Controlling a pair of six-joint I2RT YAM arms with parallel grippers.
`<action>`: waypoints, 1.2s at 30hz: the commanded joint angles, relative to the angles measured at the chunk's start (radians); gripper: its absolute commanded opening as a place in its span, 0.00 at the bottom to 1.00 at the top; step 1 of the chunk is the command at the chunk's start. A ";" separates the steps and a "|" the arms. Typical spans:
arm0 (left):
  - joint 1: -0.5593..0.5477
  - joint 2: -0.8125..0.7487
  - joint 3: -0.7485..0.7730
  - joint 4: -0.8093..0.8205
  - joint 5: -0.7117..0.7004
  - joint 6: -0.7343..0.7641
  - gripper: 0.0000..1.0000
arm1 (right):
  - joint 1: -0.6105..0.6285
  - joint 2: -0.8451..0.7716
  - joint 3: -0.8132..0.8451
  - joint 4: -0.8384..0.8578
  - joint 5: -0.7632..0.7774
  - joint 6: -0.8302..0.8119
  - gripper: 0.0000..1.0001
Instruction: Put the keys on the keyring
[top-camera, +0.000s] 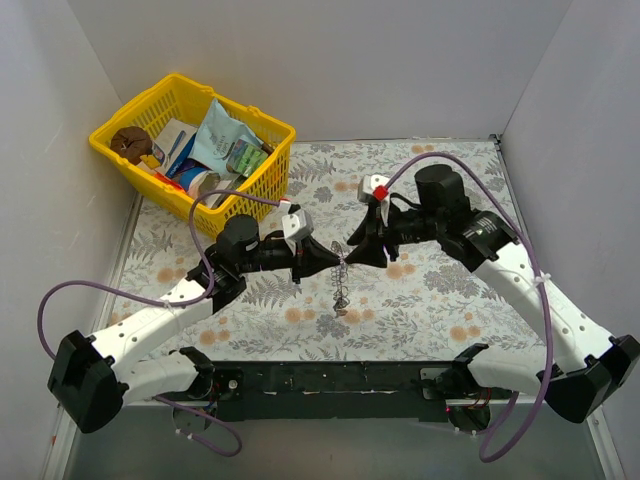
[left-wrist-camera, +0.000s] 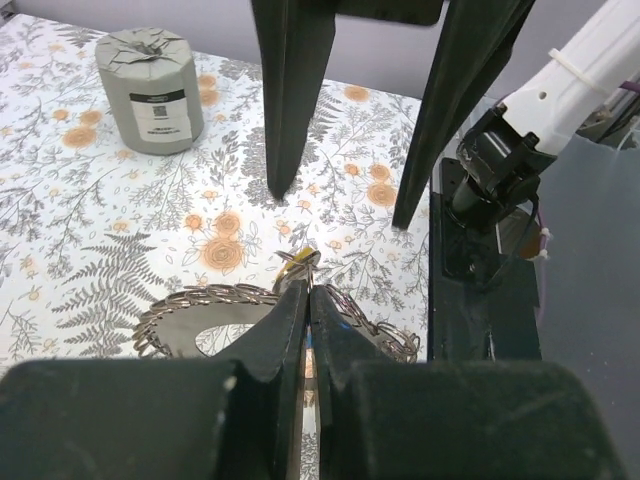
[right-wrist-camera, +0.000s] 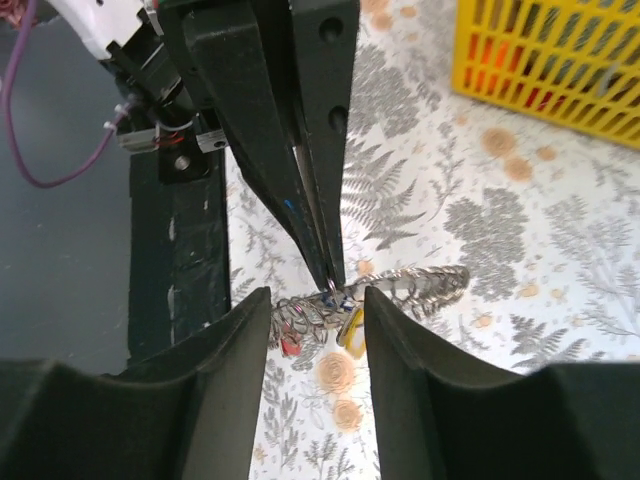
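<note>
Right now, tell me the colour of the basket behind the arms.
The basket is bright yellow. It shows best in the top external view.

Top view: hung high behind the near edge, far back, looking down over the whole table (top-camera: 440, 300).
Left wrist: close in, facing the right gripper (left-wrist-camera: 339, 206).
Right wrist: close in, facing the left gripper (right-wrist-camera: 328, 282).
Shared: all three caught the keyring (top-camera: 343, 285).

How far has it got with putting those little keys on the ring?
Seemingly well along. A red key and a yellow key bunch against the ring; whether they are threaded on is unclear. The left gripper is shut on the ring there; the right gripper stands open around it. Left: finishing any threading and setting it down.
</note>
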 joint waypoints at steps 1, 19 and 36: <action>0.009 -0.062 -0.035 0.164 -0.064 -0.077 0.00 | -0.073 -0.067 -0.028 0.174 -0.057 0.101 0.52; 0.020 -0.126 -0.185 0.533 -0.073 -0.213 0.00 | -0.138 -0.089 -0.158 0.420 -0.321 0.259 0.51; 0.022 -0.092 -0.159 0.585 -0.036 -0.259 0.00 | -0.133 -0.060 -0.198 0.429 -0.304 0.262 0.43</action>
